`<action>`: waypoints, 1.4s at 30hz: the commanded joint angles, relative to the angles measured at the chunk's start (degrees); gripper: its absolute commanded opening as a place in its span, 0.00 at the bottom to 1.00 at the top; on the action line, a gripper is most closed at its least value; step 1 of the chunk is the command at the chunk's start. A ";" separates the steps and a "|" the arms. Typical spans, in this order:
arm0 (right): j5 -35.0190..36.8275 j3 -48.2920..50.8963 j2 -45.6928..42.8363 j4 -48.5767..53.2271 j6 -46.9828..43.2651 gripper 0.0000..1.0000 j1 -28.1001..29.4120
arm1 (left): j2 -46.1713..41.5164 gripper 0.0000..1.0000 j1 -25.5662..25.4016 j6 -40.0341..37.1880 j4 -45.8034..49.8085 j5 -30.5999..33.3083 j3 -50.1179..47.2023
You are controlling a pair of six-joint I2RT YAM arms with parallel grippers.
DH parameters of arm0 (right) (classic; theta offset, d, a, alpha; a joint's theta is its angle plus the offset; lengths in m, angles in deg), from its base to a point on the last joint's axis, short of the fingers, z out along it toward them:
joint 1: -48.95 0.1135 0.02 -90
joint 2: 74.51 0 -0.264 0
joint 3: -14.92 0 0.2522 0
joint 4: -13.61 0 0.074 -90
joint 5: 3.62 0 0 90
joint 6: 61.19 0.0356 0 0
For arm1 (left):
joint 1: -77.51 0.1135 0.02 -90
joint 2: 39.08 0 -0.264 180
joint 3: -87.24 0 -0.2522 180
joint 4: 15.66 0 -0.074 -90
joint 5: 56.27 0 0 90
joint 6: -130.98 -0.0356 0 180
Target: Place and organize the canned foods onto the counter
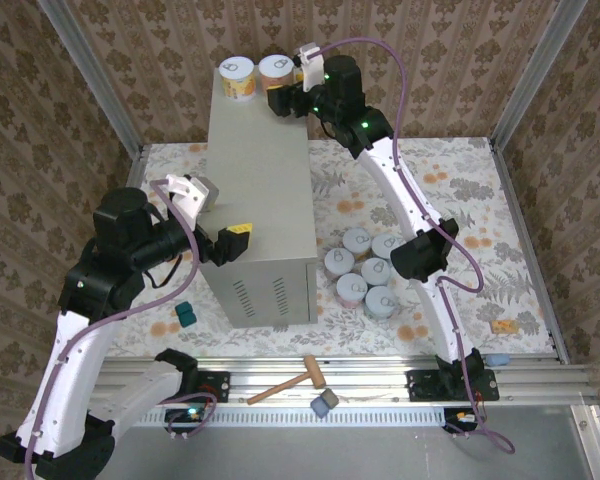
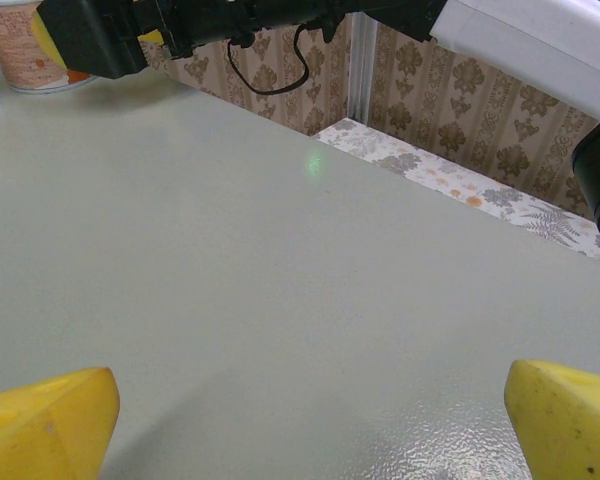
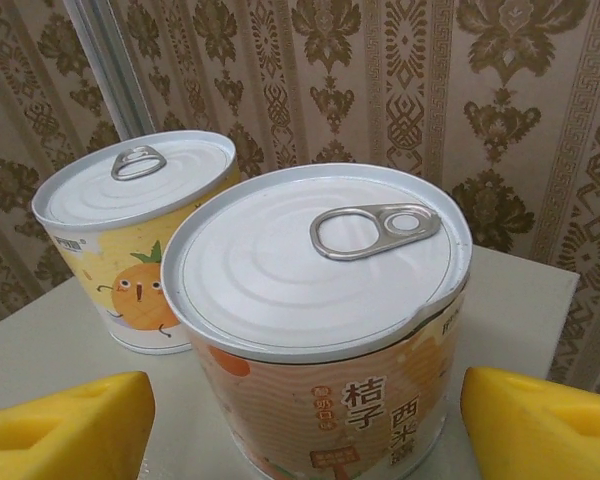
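The tall beige-grey counter (image 1: 262, 170) stands mid-table. At its far end stand two cans: a yellow-label one (image 1: 238, 77) and an orange-label one (image 1: 277, 72). My right gripper (image 1: 285, 101) is open with the orange can (image 3: 320, 330) between its yellow fingers (image 3: 65, 430), a small gap on each side; the yellow can (image 3: 130, 250) is just behind to the left. My left gripper (image 1: 232, 243) is open and holds nothing, low over the counter top (image 2: 280, 280) at its near left edge. Several more cans (image 1: 365, 272) stand clustered on the floral floor right of the counter.
A wooden mallet (image 1: 290, 382) and a grey-blue block (image 1: 325, 403) lie on the front rail. A teal block (image 1: 184, 315) sits on the floor left of the counter, a small yellow piece (image 1: 503, 325) at the right. Patterned walls enclose the back and sides.
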 commanded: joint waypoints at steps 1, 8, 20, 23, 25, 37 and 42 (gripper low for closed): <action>-1.28 -2.23 -5.02 -0.23 -0.76 0.94 -0.66 | -0.79 1.00 0.34 0.94 0.36 -0.81 0.81; -0.59 1.50 -14.44 8.54 -1.88 1.00 -1.10 | -0.04 1.00 0.34 1.19 1.57 -1.52 3.29; 14.50 59.83 -51.97 -1.14 2.88 1.00 -1.01 | 3.72 1.00 0.07 0.40 6.63 -2.84 11.07; 19.00 74.60 -63.05 -2.46 6.23 1.00 -0.97 | 4.68 1.00 -0.41 0.97 6.68 -3.31 12.68; 19.36 82.20 -68.68 -1.58 9.17 1.00 -0.86 | 5.22 1.00 -0.41 1.35 6.27 -3.80 13.57; 33.45 105.08 -84.06 17.33 23.99 1.00 1.27 | 12.62 1.00 -10.96 1.70 4.02 -1.60 18.51; 35.10 108.91 -83.52 19.94 29.17 0.99 1.27 | 15.43 1.00 -15.70 1.23 2.90 1.07 19.70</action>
